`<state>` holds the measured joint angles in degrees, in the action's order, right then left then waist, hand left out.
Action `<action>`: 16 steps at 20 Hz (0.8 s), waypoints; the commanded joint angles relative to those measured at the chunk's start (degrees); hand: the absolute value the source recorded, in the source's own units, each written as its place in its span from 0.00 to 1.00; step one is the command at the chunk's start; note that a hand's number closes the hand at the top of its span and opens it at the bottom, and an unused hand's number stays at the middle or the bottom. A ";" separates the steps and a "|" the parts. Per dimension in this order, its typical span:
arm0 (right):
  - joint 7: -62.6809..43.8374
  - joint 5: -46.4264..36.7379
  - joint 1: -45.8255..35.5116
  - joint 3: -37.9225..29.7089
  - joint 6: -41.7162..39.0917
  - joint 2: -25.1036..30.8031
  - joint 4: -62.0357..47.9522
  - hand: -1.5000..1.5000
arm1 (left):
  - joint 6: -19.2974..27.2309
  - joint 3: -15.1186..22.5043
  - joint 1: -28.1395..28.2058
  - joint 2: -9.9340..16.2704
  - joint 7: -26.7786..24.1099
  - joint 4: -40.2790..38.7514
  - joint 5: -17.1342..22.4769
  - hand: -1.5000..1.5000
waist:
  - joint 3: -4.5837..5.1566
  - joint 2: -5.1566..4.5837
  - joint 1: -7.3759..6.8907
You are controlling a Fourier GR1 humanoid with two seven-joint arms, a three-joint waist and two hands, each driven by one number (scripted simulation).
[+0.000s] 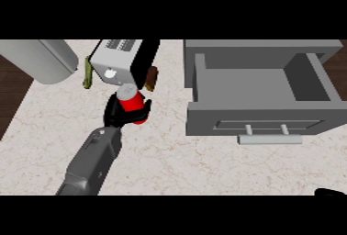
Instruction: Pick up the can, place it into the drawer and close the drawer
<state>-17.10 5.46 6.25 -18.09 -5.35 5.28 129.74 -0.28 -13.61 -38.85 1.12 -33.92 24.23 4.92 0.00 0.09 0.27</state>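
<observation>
One can (131, 101) clasped in left hand (120, 114), upright.

Your left forearm (92, 165) rises from the lower edge, angled slightly right, ending in the left robot hand (122, 114) with its fingers and thumb curled around the can (130, 98). Your right robot hand (330, 193) barely shows at the bottom right corner.

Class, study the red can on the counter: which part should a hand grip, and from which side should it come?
Grip the red can round its cylindrical body, below the grey top, coming from the near side. It stands upright with the toaster close behind, and the left hand already curls round it that way.
</observation>
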 commanded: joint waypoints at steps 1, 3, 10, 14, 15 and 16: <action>3.77 -2.15 2.15 1.27 -0.73 -1.83 -1.29 0.00 | 2.83 3.82 -1.49 -1.07 5.64 6.88 1.26 1.00 | -0.04 0.17 -0.27; -0.22 -0.99 0.05 -0.18 0.72 -0.34 0.84 0.00 | 1.41 4.67 -2.33 0.03 11.03 12.96 -0.62 1.00 | -0.06 0.53 -1.11; -1.18 -0.15 -1.16 -1.48 0.53 0.81 -0.20 0.00 | 6.36 10.65 -5.02 -1.11 27.27 27.28 2.13 1.00 | -0.02 0.26 -0.52; 3.30 -4.27 1.34 2.50 0.82 -3.29 -1.04 0.00 | 11.76 16.05 -10.52 -1.12 31.05 28.42 7.33 1.00 | -0.01 0.00 0.27; -2.42 0.51 -2.46 -1.16 0.21 1.50 0.47 0.00 | 13.42 16.31 -14.22 -1.12 36.68 31.26 6.10 1.00 | -0.01 0.22 0.04; -2.66 0.51 -1.91 -1.37 -0.10 1.72 0.84 0.00 | 16.07 17.32 -14.47 -1.12 34.21 28.84 6.74 1.00 | 0.00 -0.02 0.49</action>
<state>-17.32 4.92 5.83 -18.60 -5.36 5.41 129.87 10.50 0.13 -49.36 0.06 -3.60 51.31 9.81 -0.03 0.26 0.29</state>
